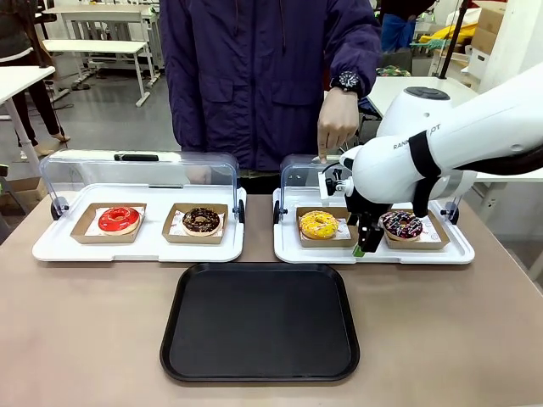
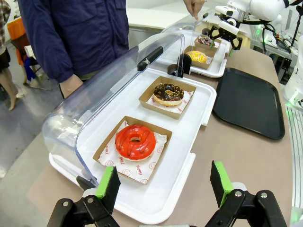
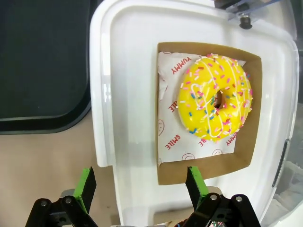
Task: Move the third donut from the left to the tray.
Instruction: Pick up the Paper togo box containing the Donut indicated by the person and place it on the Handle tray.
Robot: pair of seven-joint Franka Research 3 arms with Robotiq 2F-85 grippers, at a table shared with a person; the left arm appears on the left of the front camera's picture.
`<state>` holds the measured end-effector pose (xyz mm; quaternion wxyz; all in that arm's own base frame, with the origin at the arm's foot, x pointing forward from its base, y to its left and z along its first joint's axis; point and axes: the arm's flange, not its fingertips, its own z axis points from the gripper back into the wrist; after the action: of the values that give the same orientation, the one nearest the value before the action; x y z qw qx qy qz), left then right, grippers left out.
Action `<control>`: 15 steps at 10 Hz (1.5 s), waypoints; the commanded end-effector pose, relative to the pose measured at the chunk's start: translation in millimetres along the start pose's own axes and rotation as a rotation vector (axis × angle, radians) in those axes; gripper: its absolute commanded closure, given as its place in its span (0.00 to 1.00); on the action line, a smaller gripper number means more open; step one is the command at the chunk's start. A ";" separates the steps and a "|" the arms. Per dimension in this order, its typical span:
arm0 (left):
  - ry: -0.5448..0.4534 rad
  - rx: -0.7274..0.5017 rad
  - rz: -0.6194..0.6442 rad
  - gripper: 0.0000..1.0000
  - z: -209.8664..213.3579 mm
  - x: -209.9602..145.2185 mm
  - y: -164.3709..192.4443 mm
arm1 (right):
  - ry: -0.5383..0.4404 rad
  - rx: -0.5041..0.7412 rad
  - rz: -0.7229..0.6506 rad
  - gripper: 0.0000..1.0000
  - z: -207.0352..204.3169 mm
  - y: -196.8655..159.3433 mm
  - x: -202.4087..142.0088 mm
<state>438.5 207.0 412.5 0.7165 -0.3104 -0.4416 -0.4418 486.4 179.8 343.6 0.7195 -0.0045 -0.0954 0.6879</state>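
Yellow-iced ring donut (image 3: 215, 100) (coloured sprinkles) on brown card (image 3: 208, 172), right fingers (image 3: 195, 183) released, left fingers (image 2: 108, 183) released

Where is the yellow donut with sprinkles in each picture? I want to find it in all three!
Front view: the yellow donut sits right of the middle, on a white tray.
Left wrist view: the yellow donut is small and far off, near the top.
Right wrist view: the yellow donut is big, right of the middle.
Shared landmark: the black tray lying nearby.
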 end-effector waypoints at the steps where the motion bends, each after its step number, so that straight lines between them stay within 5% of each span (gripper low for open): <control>1: 0.010 -0.005 0.004 0.00 1.4 2.9 -1.3 | 0.020 -0.028 0.010 0.00 -4.3 -16.2 4.7; 12: 0.010 -0.005 0.004 0.00 1.4 2.9 -1.3 | 0.051 0.028 -0.022 0.00 -35.7 -42.3 5.0; 13: 0.010 -0.005 0.004 0.00 1.4 2.9 -1.3 | 0.055 0.034 -0.024 0.59 -35.6 -41.9 4.8; 14: 0.010 -0.005 0.004 0.00 1.4 2.9 -1.3 | 0.058 0.039 -0.030 0.59 -35.2 -41.4 4.9; 15: 0.010 -0.005 0.004 0.00 1.4 2.9 -1.3 | 0.066 0.045 -0.028 1.00 -35.3 -40.6 5.3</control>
<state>438.5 207.0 412.5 0.7165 -0.3104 -0.4416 -0.4418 526.4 182.8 311.4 0.7240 0.0038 -0.0711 0.6861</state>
